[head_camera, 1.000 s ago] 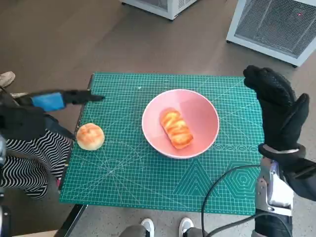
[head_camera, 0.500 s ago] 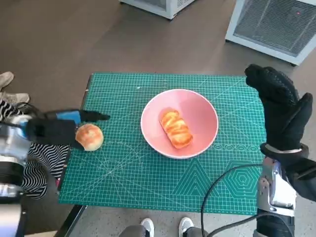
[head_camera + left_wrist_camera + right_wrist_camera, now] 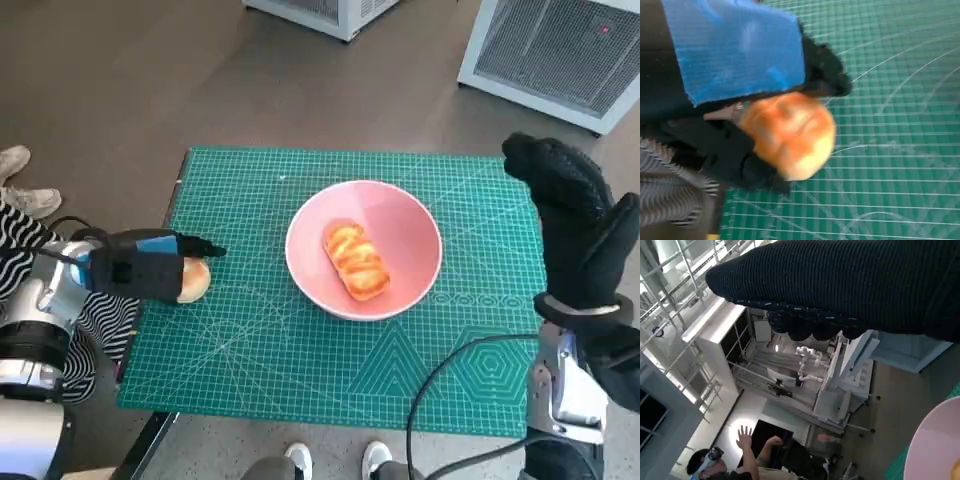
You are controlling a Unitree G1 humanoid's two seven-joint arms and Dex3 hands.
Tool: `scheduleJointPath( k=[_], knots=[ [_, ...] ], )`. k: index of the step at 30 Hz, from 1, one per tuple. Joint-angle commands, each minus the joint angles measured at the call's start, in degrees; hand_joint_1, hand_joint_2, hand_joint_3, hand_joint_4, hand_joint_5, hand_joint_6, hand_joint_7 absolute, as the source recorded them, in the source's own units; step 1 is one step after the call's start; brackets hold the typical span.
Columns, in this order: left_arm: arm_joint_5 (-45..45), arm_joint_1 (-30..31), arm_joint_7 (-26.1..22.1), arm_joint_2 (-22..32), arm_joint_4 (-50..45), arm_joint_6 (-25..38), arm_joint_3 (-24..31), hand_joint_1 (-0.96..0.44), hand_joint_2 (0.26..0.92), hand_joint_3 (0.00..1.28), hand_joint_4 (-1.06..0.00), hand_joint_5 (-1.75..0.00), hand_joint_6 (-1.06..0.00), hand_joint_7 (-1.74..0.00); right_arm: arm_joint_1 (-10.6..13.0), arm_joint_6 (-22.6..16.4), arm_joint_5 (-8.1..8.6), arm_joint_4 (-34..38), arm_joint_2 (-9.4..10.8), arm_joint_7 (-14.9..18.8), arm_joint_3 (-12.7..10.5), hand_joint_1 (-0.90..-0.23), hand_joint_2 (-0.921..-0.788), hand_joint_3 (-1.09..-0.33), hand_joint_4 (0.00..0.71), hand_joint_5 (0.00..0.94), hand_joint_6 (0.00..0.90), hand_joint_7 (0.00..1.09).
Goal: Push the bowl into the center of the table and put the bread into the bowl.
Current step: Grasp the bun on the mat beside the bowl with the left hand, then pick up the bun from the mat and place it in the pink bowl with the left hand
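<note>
Left hand (image 3: 140,272) wrapping round bun (image 3: 193,281) at table's left edge, grip unclear; bowl (image 3: 364,248) lying toward center. Right hand (image 3: 577,232) hovering wide, farther off.

- I'm seeing the left hand (image 3: 135,268) covering most of the round bun (image 3: 193,281); only its right edge is showing in the head view.
- Left wrist view is blurring; I'm not telling whether the fingers (image 3: 825,70) are gripping the bun or only lying over it.
- Pink bowl (image 3: 935,450) is getting cut off by the right wrist picture's edge.
- Right hand (image 3: 580,235) fingers are showing large there.
</note>
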Motion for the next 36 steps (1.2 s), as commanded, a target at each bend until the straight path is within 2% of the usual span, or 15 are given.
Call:
scheduleJointPath(
  k=[1, 7, 13, 19, 26, 33, 36],
  knots=[
    [0.6, -1.3, 0.1, 1.1, 0.8, -2.2, -0.6, 0.01, 0.916, 0.06, -0.73, -0.95, -0.59, -1.12, 1.4, 1.1, -0.21, -0.4, -0.1, -0.4, -0.2, -0.698, -0.921, -0.724, 0.128, 0.000, 0.037, 0.52],
    [-7.4, -2.7, -5.0, 3.5, -3.5, -5.8, 5.1, 0.00, 0.915, 0.02, -0.79, -1.01, -0.65, -1.17, 1.5, 1.5, -0.03, -0.8, -0.3, -0.4, -0.3, -0.698, -0.921, -0.724, 0.128, 0.000, 0.036, 0.52],
    [-17.5, -2.1, -9.6, 5.0, -14.0, -5.5, 12.5, 0.00, 0.919, 0.02, -0.77, -1.03, -0.65, -1.18, 1.2, 1.8, -0.20, -0.8, -0.3, -0.4, -0.4, -0.698, -0.921, -0.724, 0.127, 0.000, 0.034, 0.53],
    [-25.2, -4.0, -11.7, 3.4, -19.6, -7.1, 16.9, 0.00, 0.920, 0.05, -0.73, -1.08, -0.63, -1.20, 1.0, 2.1, -0.34, -0.7, -0.2, -0.4, -0.3, -0.698, -0.921, -0.724, 0.127, 0.000, 0.033, 0.53],
    [-26.4, -8.9, -10.5, -0.1, -24.1, -8.6, 17.1, 0.00, 0.920, 0.06, -0.72, -1.16, -0.61, -1.16, 0.7, 2.1, -0.43, -0.5, -0.2, -0.3, -0.1, -0.698, -0.921, -0.723, 0.127, 0.000, 0.033, 0.53],
    [-24.4, -14.1, -10.0, -6.1, -26.5, -8.0, 14.3, 0.00, 0.920, 0.07, -0.73, -1.18, -0.60, -1.15, 0.4, 1.9, -0.61, 0.0, -0.2, -0.2, 0.0, -0.699, -0.921, -0.722, 0.128, 0.001, 0.032, 0.53],
    [-23.4, -16.1, -10.2, -8.3, -27.4, -6.7, 12.9, 0.00, 0.920, 0.09, -0.69, -1.21, -0.57, -1.18, 0.3, 1.8, -0.65, 0.3, -0.2, -0.2, 0.1, -0.700, -0.921, -0.721, 0.129, 0.001, 0.032, 0.53]
  ],
)
